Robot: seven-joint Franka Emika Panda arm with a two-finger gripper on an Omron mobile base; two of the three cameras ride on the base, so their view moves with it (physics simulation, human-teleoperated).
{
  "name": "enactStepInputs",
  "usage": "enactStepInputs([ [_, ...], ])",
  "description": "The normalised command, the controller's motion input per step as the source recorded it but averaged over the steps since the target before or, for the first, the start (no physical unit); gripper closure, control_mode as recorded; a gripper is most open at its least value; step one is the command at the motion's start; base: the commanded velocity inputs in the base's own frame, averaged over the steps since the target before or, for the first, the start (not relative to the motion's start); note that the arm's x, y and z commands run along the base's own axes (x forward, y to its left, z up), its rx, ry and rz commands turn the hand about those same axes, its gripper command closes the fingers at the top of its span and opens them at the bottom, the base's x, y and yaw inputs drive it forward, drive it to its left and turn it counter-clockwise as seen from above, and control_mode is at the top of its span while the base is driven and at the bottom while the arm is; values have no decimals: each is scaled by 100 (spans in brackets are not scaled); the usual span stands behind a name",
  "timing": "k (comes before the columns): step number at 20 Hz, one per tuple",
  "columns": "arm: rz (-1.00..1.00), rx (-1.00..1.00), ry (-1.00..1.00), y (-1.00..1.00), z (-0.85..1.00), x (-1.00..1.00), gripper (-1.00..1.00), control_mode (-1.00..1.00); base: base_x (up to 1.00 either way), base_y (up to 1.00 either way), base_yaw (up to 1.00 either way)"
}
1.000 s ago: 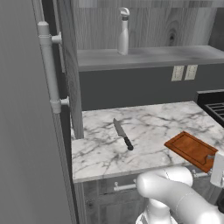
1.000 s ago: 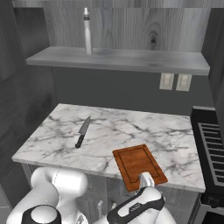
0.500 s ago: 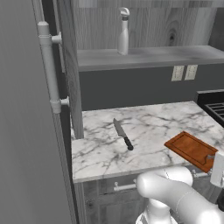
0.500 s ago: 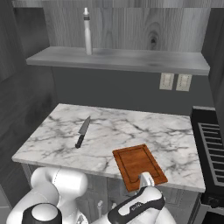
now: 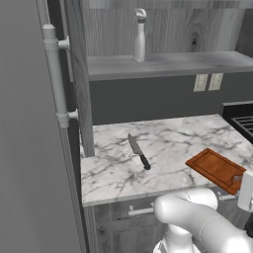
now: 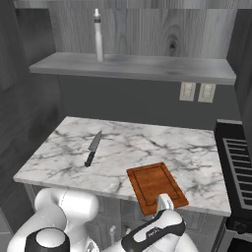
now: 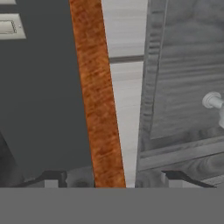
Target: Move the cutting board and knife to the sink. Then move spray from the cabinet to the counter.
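Note:
The orange-brown cutting board lies at the front right of the white marble counter, its near end over the edge. My gripper straddles that near end: the board's thin edge runs between the two fingertips, with a gap on each side, so the gripper is open. One white finger rises at the board's near edge. The knife lies left of the board. The spray stands upright on the cabinet shelf. The sink is out of view.
A black grated stove adjoins the counter on the right. Two wall outlets sit under the shelf. A tall grey panel with a long bar handle stands at the left. A drawer front's handle shows below the counter.

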Motion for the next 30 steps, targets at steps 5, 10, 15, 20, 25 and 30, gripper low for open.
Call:
enactStepInputs([
  [5,0,0,0,0,0,0,100,-100,0,0,0],
  [10,0,0,0,0,0,0,100,-100,0,0,0],
  [15,0,0,0,0,0,0,100,-100,0,0,0],
  [20,0,0,0,0,0,0,100,-100,0,0,0],
  [25,0,0,0,0,10,-3,100,-100,0,0,0],
  [30,0,0,8,0,41,-6,100,-100,0,0,0],
])
